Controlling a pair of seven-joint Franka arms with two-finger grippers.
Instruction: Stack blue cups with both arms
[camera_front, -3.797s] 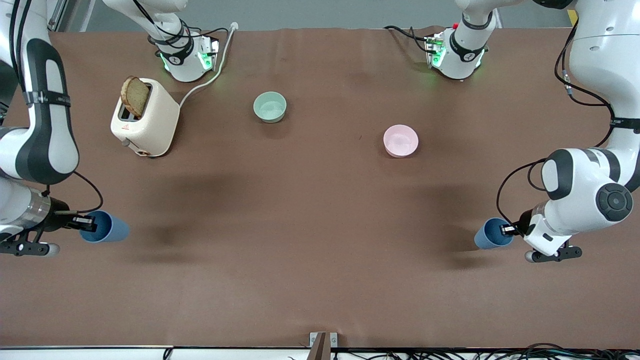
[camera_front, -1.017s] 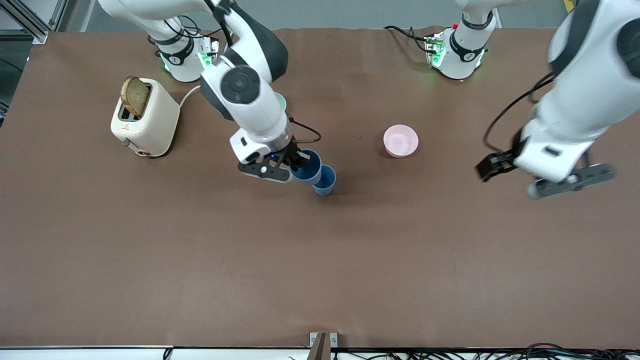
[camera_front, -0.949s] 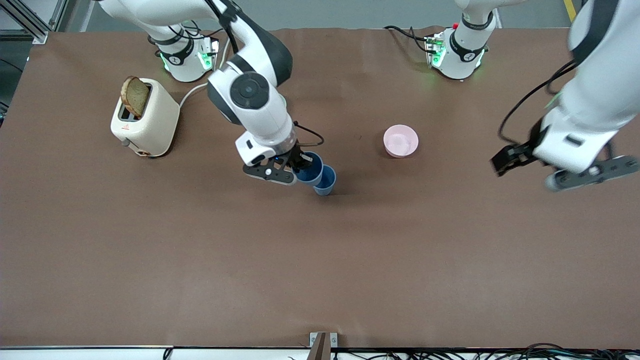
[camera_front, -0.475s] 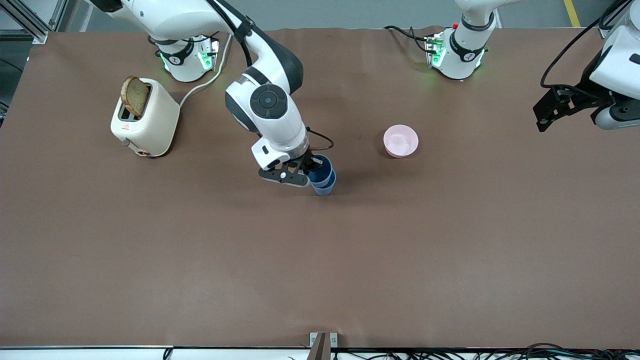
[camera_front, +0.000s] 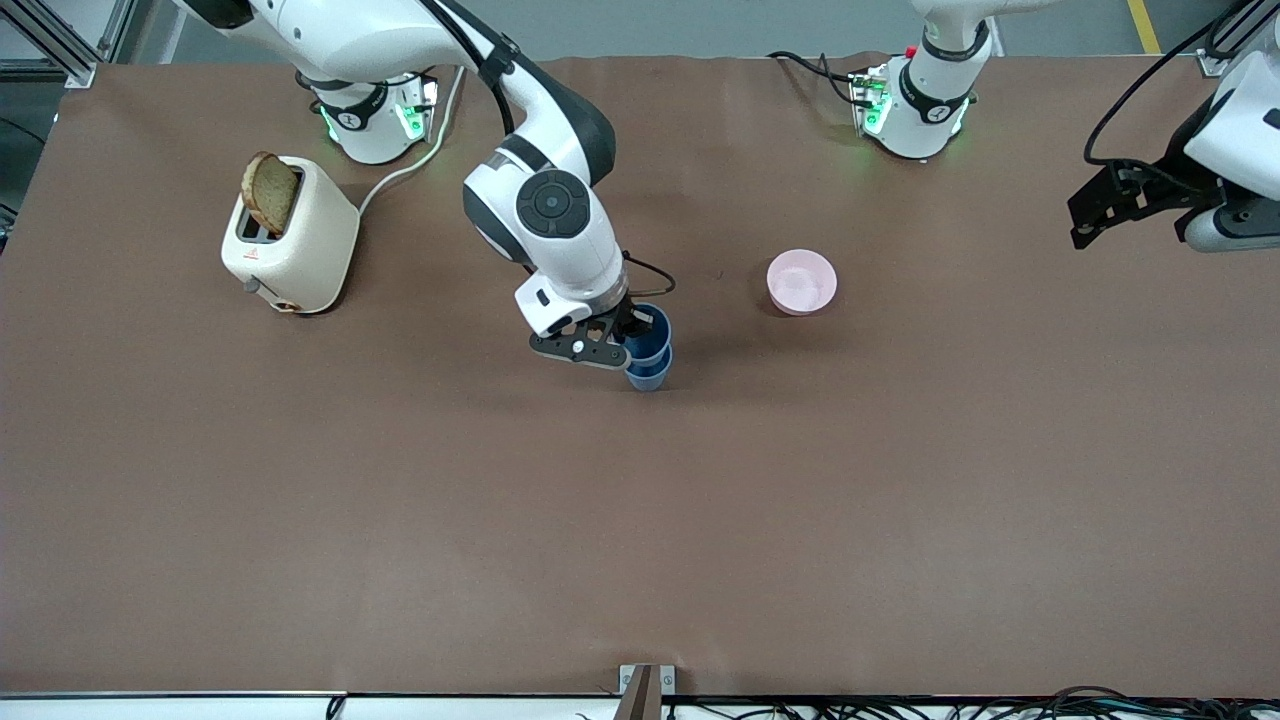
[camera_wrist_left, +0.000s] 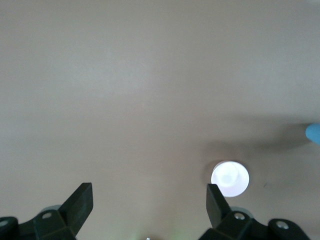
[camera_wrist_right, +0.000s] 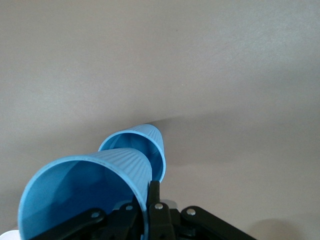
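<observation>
My right gripper (camera_front: 630, 328) is shut on the rim of one blue cup (camera_front: 652, 322), one finger inside it and one outside. It holds that cup directly over the second blue cup (camera_front: 648, 376), which stands at the middle of the table. In the right wrist view the held cup (camera_wrist_right: 85, 195) fills the foreground, the gripper (camera_wrist_right: 148, 199) pinches its wall, and its lower end meets the mouth of the standing cup (camera_wrist_right: 142, 145). My left gripper (camera_front: 1080, 215) is open and empty, raised over the left arm's end of the table; its wrist view shows its fingers (camera_wrist_left: 82, 200) wide apart.
A pink bowl (camera_front: 801, 281) sits beside the cups toward the left arm's end, and shows pale in the left wrist view (camera_wrist_left: 230, 179). A cream toaster (camera_front: 290, 240) holding a slice of bread (camera_front: 270, 192) stands toward the right arm's end. The mint-green bowl is hidden by the right arm.
My right gripper has carried its blue cup sideways over the standing cup and lowered it. My left gripper has pulled away, up and toward its own end of the table.
</observation>
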